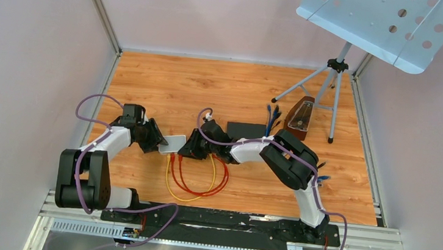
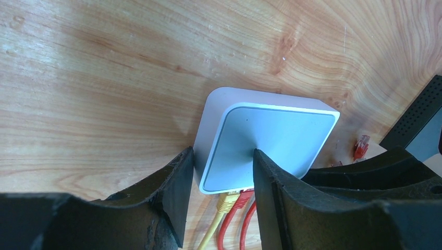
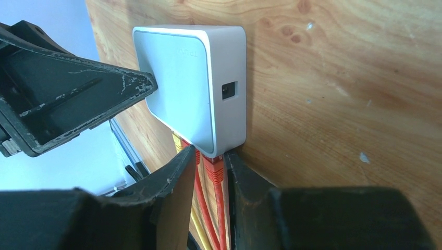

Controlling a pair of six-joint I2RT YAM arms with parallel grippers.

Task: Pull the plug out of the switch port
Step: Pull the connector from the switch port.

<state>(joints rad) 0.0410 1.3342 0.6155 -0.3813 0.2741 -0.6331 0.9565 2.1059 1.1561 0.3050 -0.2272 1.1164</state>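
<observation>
While the red plug (image 3: 214, 172) sits seated in the switch (image 3: 193, 78), nothing is pulled yet. The switch lies flat on the counter (image 1: 241, 90), left of middle and nearer the near edge. Right gripper (image 3: 211, 152) straddles the plug, not yet closed on it, a finger to each side, close up to the port. Left gripper (image 2: 223, 152) straddles a switch corner, one tip on its top face; clamping or only pinning, cannot tell. Left to do, by my reading: close on the plug and draw it straight out. Only the right wrist view shows the plug between the open fingers. The left wrist view adds a yellow plug (image 2: 225, 202) next to the red. Only the top view shows the cables (image 1: 195, 181) looping toward the near edge.
</observation>
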